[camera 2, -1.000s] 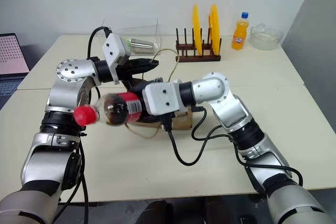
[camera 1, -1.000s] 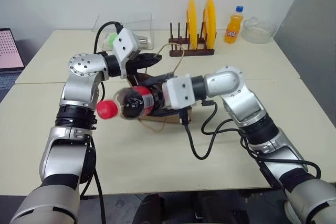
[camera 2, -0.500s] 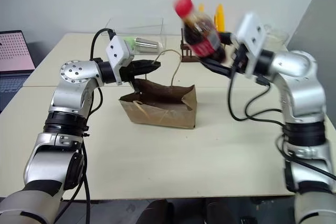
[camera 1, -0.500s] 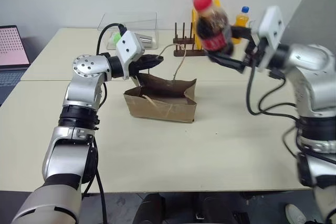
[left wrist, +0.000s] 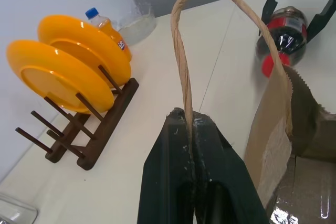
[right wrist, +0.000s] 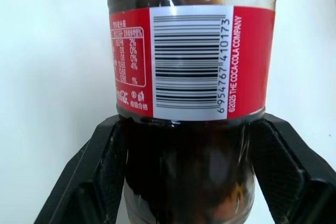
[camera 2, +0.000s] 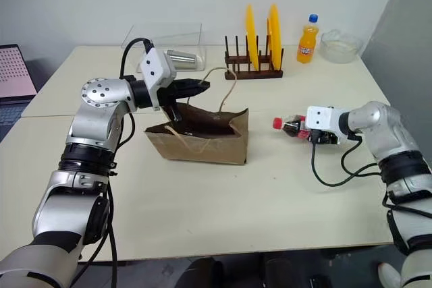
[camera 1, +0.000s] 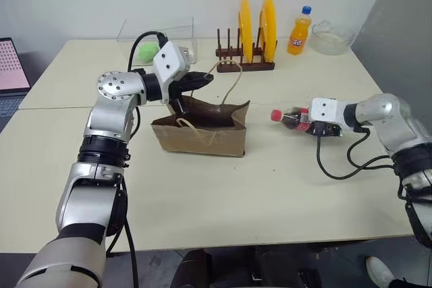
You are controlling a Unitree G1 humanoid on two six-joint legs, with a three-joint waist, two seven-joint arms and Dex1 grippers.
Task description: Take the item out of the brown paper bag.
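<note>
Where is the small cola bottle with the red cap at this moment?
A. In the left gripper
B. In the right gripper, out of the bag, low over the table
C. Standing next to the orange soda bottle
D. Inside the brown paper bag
B: the cola bottle lies sideways between the fingers of the right gripper, to the right of the brown paper bag, whose cord handle the left gripper pinches.

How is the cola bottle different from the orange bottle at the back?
The cola bottle has dark drink and a red cap; the orange bottle has orange drink and a blue cap. The cola bottle is tipped sideways, low over the table, between the right tool's fingers; the orange bottle stands upright, alone. Both are plastic drink bottles with labels.
</note>
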